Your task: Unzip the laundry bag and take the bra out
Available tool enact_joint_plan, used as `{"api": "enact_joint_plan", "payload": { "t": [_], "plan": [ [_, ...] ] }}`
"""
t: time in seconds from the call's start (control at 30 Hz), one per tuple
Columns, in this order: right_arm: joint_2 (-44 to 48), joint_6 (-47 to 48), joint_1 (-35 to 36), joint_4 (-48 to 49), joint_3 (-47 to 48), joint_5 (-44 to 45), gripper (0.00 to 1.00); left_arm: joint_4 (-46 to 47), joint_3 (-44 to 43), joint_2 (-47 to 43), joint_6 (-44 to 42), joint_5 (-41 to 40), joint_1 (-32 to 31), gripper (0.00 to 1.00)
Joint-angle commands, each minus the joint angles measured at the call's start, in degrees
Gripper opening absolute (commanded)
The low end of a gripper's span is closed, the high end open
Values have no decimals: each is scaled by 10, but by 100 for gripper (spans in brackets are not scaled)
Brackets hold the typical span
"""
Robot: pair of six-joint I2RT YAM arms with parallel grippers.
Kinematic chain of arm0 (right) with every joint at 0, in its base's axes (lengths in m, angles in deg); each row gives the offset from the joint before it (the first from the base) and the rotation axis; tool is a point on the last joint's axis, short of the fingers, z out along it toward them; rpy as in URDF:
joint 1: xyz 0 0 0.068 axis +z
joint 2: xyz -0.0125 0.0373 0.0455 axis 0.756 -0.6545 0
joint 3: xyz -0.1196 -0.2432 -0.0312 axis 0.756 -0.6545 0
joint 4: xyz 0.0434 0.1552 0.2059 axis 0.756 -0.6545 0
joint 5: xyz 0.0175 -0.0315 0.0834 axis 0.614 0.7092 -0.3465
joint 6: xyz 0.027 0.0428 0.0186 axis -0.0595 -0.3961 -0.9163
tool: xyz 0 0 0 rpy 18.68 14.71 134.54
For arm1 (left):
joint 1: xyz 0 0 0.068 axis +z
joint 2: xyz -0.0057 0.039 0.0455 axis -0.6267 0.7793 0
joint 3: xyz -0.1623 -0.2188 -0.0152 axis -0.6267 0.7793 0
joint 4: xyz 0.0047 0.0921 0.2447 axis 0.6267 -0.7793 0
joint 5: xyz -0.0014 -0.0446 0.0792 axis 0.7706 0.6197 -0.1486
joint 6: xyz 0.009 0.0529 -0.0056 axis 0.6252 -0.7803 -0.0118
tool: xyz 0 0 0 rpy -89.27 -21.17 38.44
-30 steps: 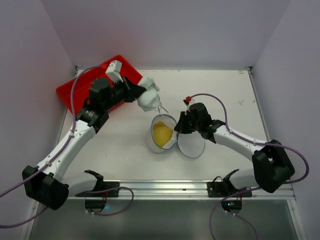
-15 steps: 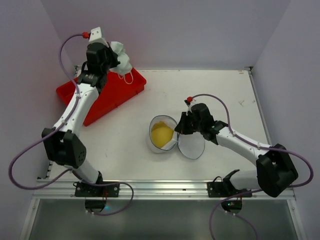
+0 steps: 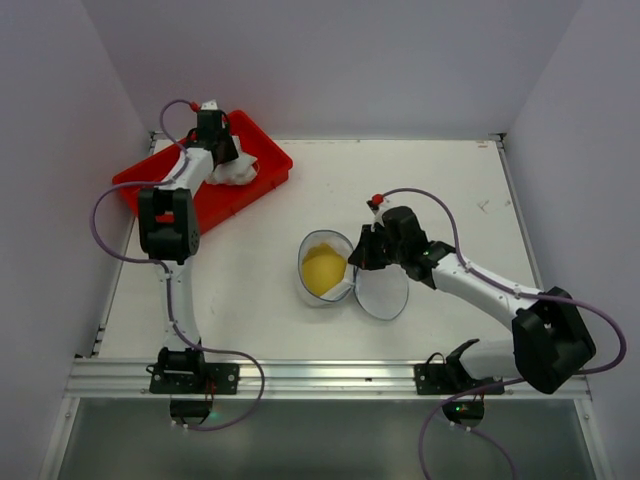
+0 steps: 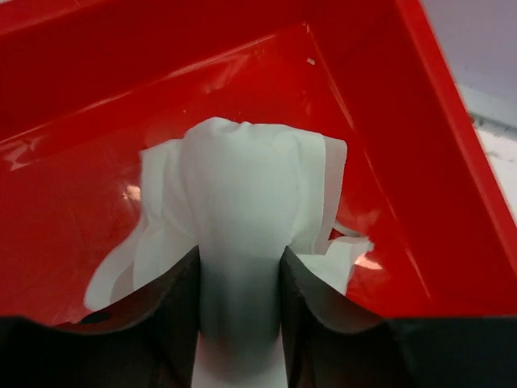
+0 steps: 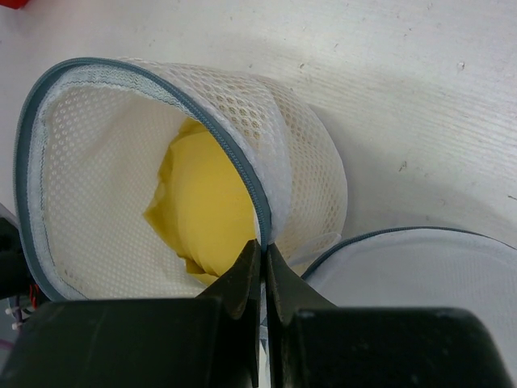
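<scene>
And the right tool [image 5: 261, 250] is clenched on the zip rim of the laundry bag [image 5: 307, 170], which stands open on the surface [image 5: 404, 81] just ahead of its tips. The left tool [image 4: 239, 260] is down in the red tray [image 4: 404, 121] with the white bra [image 4: 242, 178] between its fingers. Gripped or let go, can't tell.

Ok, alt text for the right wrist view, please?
The right gripper, shut, pinches the zip-trimmed rim of the open white mesh laundry bag, standing upright on the white table. A yellow fabric item sits inside; the unzipped round lid lies flat beside it.
</scene>
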Motion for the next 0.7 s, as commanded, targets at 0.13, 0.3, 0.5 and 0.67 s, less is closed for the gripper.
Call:
{"api": "enact_joint_plan", "payload": {
  "t": [0.13, 0.3, 0.5, 0.67],
  "plan": [
    [-13, 14, 2, -6, 33, -5, 0, -37, -11, -77, 2, 38, 2, 80],
    [-22, 27, 2, -17, 52, 3, 0, -81, 60, -209, 34, 53, -5, 96],
    [-31, 33, 2, -35, 85, 16, 0, -111, 207, -408, 64, 97, -124, 96],
    [-29, 40, 2, -38, 98, 25, 0, -111, 327, -499, 115, 108, -306, 85]
  ]
}}
